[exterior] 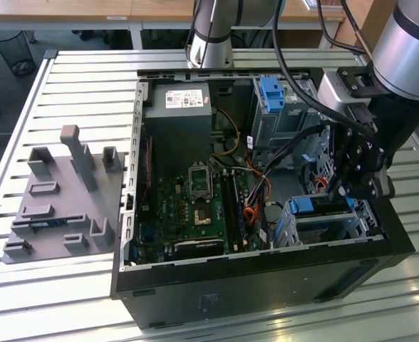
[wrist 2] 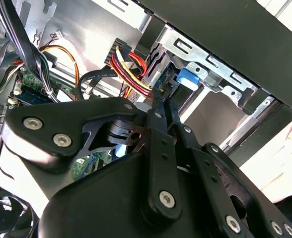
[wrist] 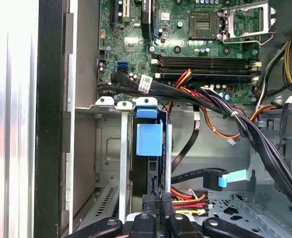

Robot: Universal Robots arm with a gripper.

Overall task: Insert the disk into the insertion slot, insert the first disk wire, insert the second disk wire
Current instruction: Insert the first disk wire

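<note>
The disk [exterior: 316, 205], in its blue carrier, sits in the insertion slot [exterior: 341, 229] at the case's front corner on the exterior view's right. In the first wrist view the disk [wrist: 149, 140] stands edge-on between the slot's metal walls [wrist: 106, 148]. My gripper [exterior: 334, 191] hangs just over the disk's end. Its fingers are close together on the plug of a red and yellow disk wire [wrist: 188, 200], at the gripper [wrist: 157, 212]. In the second wrist view the wire [wrist 2: 131, 69] runs to the gripper [wrist 2: 160, 96]. A black cable with a light-blue tab [wrist: 218, 178] lies loose beside it.
The open black case [exterior: 266, 278] holds a green motherboard [exterior: 195, 203], a grey power supply [exterior: 177, 121] and a taller cage with a blue clip [exterior: 272, 92]. A thick black cable bundle [wrist: 245, 124] crosses above the slot. A grey fixture plate [exterior: 60, 199] lies on the slatted table.
</note>
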